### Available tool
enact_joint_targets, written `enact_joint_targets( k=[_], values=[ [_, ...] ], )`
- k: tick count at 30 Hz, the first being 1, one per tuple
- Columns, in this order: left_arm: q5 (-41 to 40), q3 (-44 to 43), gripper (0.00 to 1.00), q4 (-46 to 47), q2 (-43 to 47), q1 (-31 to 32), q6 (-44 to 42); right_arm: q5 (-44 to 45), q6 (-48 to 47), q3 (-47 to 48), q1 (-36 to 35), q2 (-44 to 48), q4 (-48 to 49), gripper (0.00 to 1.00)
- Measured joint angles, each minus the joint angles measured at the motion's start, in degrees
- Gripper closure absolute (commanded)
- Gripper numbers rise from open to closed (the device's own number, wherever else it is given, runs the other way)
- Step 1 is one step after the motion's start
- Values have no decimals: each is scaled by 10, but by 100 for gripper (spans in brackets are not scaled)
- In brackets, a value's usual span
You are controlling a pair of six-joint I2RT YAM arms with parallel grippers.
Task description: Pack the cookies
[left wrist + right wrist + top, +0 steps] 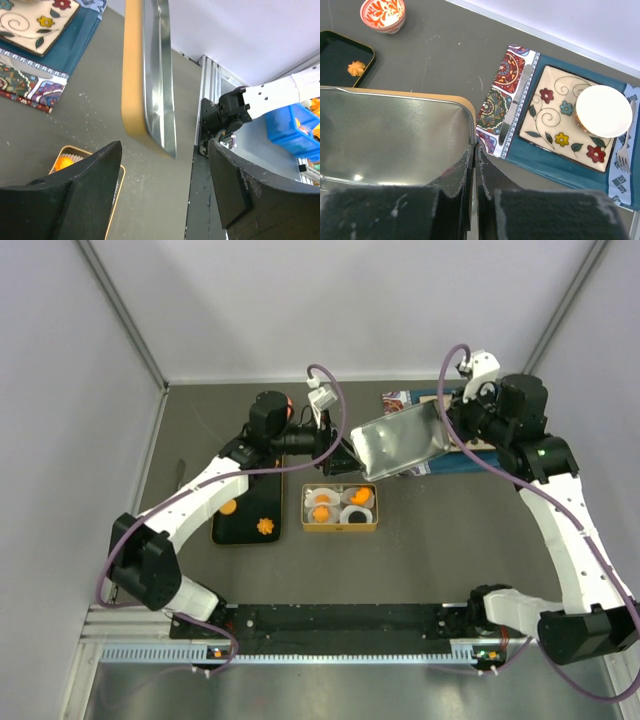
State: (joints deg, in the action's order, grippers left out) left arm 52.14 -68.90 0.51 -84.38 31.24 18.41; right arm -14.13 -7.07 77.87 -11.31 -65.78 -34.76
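The gold tin (340, 530) sits mid-table with orange cookies (323, 510) in white paper cups inside. At least three more cookies lie on the black tray (245, 490): a round one (229, 507) and two flower-shaped ones (265, 525), one of which the right wrist view also shows (356, 68). My right gripper (450, 420) (475, 147) is shut on the rim of the tin's silver lid (400, 440) (395, 132), holding it tilted above the tin's far right. My left gripper (345, 462) (164, 165) is open and empty beside the lid's lower edge (155, 85), over the tin's corner (75, 150).
A patterned placemat (497, 100) at the back right carries a flowered square plate (555, 120) with a white cup (603, 111), a knife (512, 107) and a fork (622, 150). A small red-and-white bowl (382, 13) stands behind the black tray.
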Motion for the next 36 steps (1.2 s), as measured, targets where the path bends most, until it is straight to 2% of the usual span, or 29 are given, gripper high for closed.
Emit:
enact_joint_targets(
  k=[6,9,10,13,14,16,17,18,19,21,22,24,25,28,31,36],
  values=[
    [-6,0,28,54,-8,4,46,24,13,-22,-16,10,24,100],
    [-14,-5,38,64,-16,9,55,24,24,-29,-17,15,26,100],
    [-20,-6,50,67,-19,11,57,24,27,-31,-18,17,27,100],
    [-32,-7,63,70,-31,19,61,20,34,-34,-18,21,27,100],
    [-36,-7,72,71,-36,20,61,18,37,-37,-18,24,30,100],
    [-38,-9,83,71,-44,23,62,12,39,-45,-18,32,33,100],
    [-40,-11,92,71,-48,23,63,9,40,-49,-18,35,34,100],
    [-40,-13,96,69,-52,23,62,7,41,-52,-18,39,34,97],
    [-45,-15,99,64,-54,23,59,5,42,-53,-18,42,35,88],
    [-48,-20,100,54,-56,22,54,-3,42,-56,-18,48,35,76],
    [-50,-23,100,48,-56,21,50,-9,43,-56,-18,50,35,65],
    [-54,-32,100,38,-56,22,38,-24,45,-56,-18,55,35,55],
    [-58,-36,100,33,-56,22,29,-32,45,-56,-18,56,34,43],
    [-76,-50,100,7,-54,22,-11,-53,46,-56,-18,59,21,30],
    [-105,-55,100,-32,-43,22,-68,-63,47,-56,-20,61,0,25],
    [-184,-55,100,-113,13,23,-210,-68,54,-49,-20,73,-35,14]
  ],
)
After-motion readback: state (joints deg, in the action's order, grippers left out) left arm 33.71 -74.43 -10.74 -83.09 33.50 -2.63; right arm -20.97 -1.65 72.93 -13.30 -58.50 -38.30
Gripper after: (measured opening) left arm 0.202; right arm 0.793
